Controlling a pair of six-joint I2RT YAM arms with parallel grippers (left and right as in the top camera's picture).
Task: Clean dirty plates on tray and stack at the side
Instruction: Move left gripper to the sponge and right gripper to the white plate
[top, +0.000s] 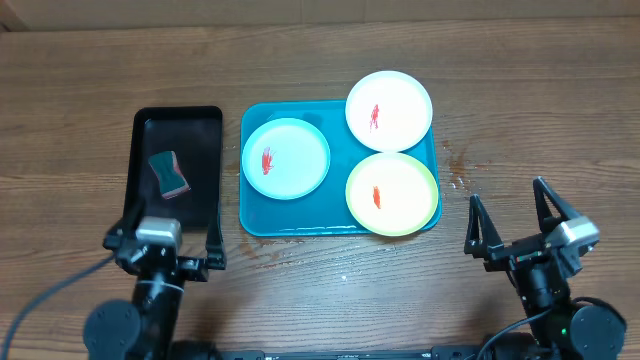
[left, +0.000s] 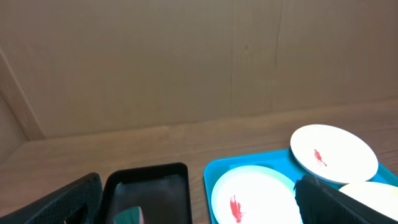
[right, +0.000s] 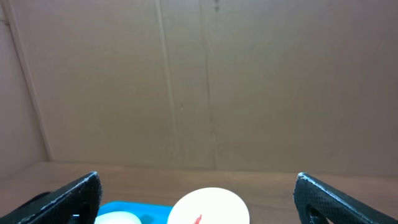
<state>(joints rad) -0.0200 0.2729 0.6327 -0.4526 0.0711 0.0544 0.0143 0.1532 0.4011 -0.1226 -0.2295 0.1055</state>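
Three plates lie on the turquoise tray (top: 255, 215), each with a red smear: a light-blue-rimmed plate (top: 286, 158) at the left, a white plate (top: 389, 110) overhanging the far right corner, a yellow-green plate (top: 392, 194) at the near right. The left wrist view shows the tray (left: 211, 171), the blue-rimmed plate (left: 255, 196) and the white plate (left: 333, 153). The right wrist view shows the white plate (right: 208, 206). My left gripper (top: 165, 243) is open and empty, near the black tray's front. My right gripper (top: 515, 215) is open and empty, right of the turquoise tray.
A smaller black tray (top: 145, 125) stands left of the turquoise tray and holds a green and pink sponge (top: 169, 174). It also shows in the left wrist view (left: 149, 177). A cardboard wall (right: 205, 81) backs the wooden table (top: 520, 90).
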